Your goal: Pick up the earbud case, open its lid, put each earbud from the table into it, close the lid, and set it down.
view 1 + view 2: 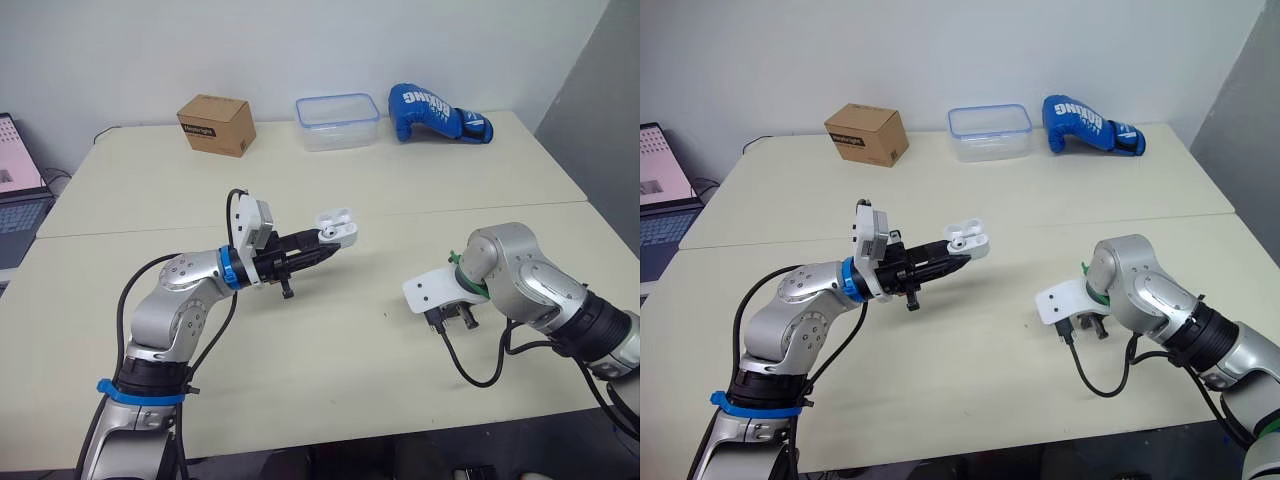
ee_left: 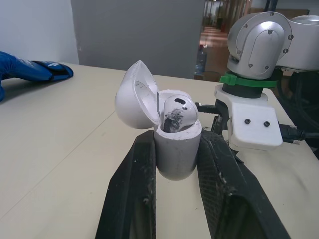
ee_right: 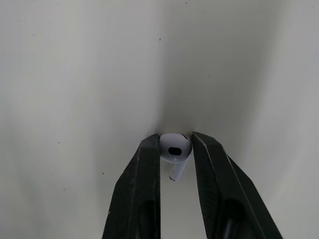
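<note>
Two black fingers of the left end effector [image 1: 322, 245] are closed against the sides of the white earbud case [image 2: 177, 154], holding it upright in the air over the middle of the counter [image 1: 330, 380]. Its lid [image 2: 134, 99] is swung open to one side, and one earbud [image 2: 175, 112] sits in the case body. The right end effector [image 3: 175, 142] is down at the counter surface, toward the front edge on the right side, well apart from the case. Its fingers are drawn in until both touch the head of the second earbud [image 3: 174, 149], which lies on the counter between them with its stem pointing back toward the wrist. Along the far edge stand a cardboard box [image 1: 216, 124], a clear container with a blue rim [image 1: 337, 121] and a blue boxing glove [image 1: 437, 112]. A laptop [image 1: 18, 190] sits beyond the left edge.
</note>
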Tool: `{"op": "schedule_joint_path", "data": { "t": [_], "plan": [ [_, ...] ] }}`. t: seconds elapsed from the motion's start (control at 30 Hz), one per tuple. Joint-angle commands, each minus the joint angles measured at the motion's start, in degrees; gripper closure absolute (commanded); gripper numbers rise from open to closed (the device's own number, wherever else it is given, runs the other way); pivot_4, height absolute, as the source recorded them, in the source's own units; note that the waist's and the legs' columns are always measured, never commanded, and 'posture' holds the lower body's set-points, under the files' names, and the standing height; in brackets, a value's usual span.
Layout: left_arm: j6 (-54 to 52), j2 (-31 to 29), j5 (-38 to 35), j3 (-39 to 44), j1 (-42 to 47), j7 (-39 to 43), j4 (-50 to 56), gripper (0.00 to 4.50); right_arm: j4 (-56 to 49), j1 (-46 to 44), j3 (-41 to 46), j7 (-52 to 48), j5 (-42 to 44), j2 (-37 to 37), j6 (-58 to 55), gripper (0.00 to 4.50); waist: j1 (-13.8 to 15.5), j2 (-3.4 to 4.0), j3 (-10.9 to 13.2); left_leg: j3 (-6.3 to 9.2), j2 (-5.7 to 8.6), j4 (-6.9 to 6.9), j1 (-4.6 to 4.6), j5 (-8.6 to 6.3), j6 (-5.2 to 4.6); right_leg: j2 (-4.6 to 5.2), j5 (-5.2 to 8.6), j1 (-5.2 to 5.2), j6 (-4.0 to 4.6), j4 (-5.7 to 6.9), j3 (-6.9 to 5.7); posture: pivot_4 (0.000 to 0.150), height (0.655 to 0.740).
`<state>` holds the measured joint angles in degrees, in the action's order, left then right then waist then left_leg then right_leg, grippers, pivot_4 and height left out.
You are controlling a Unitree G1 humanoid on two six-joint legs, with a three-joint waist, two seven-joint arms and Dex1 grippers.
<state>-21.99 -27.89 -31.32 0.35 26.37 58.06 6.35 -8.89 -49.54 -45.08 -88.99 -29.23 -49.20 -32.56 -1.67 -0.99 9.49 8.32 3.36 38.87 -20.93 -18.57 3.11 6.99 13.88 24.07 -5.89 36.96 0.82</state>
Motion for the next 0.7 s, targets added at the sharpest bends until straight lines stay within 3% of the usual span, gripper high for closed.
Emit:
{"op": "schedule_joint_path", "data": {
  "t": [0.03, 0.37, 0.53, 0.7],
  "plan": [
    [0.76, 0.03, -0.30, 0.47, 0.06, -0.30, 2.01, 3.72, -0.74, -0.68, -0.08, -3.51, -1.53, -0.83, 0.29, 3.96, 0.00, 0.00, 0.00, 0.00, 0.00, 0.00, 0.00, 0.00, 0.00, 0.00, 0.00, 0.00, 0.00, 0.00, 0.00, 0.150, 0.7307],
    [1.32, 0.08, -0.14, 0.54, -0.45, -0.15, 1.78, 3.72, -1.38, -0.48, 0.14, -3.51, -1.61, -1.31, 0.68, 4.09, 0.00, 0.00, 0.00, 0.01, 0.00, 0.00, 0.00, 0.00, 0.00, 0.00, 0.00, 0.00, 0.00, 0.01, -0.01, 0.150, 0.7307],
    [1.01, 0.12, -0.91, 0.71, -0.43, 0.58, 1.26, 3.72, -1.59, -0.02, 4.03, -2.27, -0.40, -1.30, -1.31, 4.09, 0.01, 0.00, 0.00, 0.01, 0.00, 0.00, -0.01, 0.00, 0.00, 0.00, 0.00, 0.01, 0.00, 0.00, -0.01, 0.150, 0.7307],
    [1.38, 0.09, -2.19, 1.18, 0.75, 3.69, -0.92, 3.72, -5.87, 3.93, 15.35, -0.10, 8.72, -0.14, -9.71, 4.09, 0.04, 0.00, 0.00, 0.02, 0.00, -0.01, -0.02, 0.00, 0.00, 0.00, 0.00, 0.01, 0.00, -0.01, -0.01, 0.150, 0.7307]
  ]
}}
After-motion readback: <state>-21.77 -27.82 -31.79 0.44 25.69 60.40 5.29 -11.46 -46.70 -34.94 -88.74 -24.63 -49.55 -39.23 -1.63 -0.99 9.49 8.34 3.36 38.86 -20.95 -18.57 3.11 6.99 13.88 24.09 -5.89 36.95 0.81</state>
